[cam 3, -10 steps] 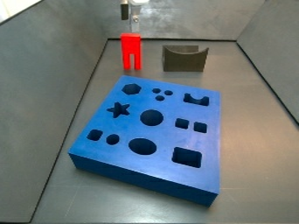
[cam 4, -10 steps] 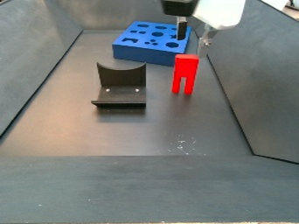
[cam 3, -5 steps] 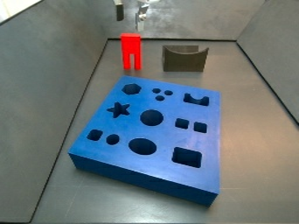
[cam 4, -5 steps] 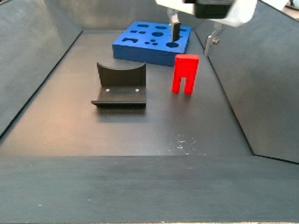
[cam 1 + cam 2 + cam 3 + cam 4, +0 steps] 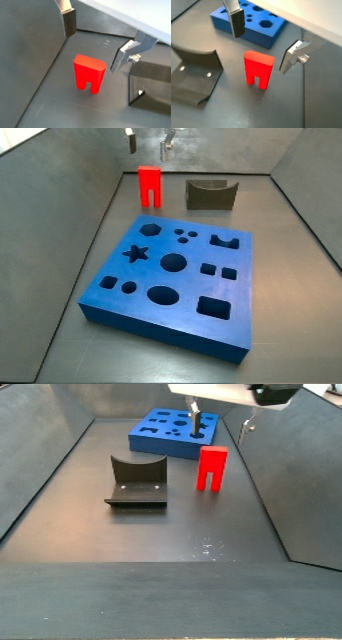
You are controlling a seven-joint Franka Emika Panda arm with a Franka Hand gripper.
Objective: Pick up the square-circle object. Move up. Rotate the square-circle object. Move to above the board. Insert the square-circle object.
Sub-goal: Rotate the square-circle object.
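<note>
- Standing upright on the dark floor, the square-circle object [image 5: 258, 69] is apart from the board [image 5: 174, 276] and near the fixture [image 5: 135, 481].
- It looks rigid, light and smooth; its narrow, two-legged base suggests it could tip if nudged sideways.
- Its flat upper faces, above the slot, seem the best place to take hold.
- The hand [image 5: 262, 39] hangs above the object, released and spread wider than it; its fingers [image 5: 123, 54] touch and hold nothing.
</note>
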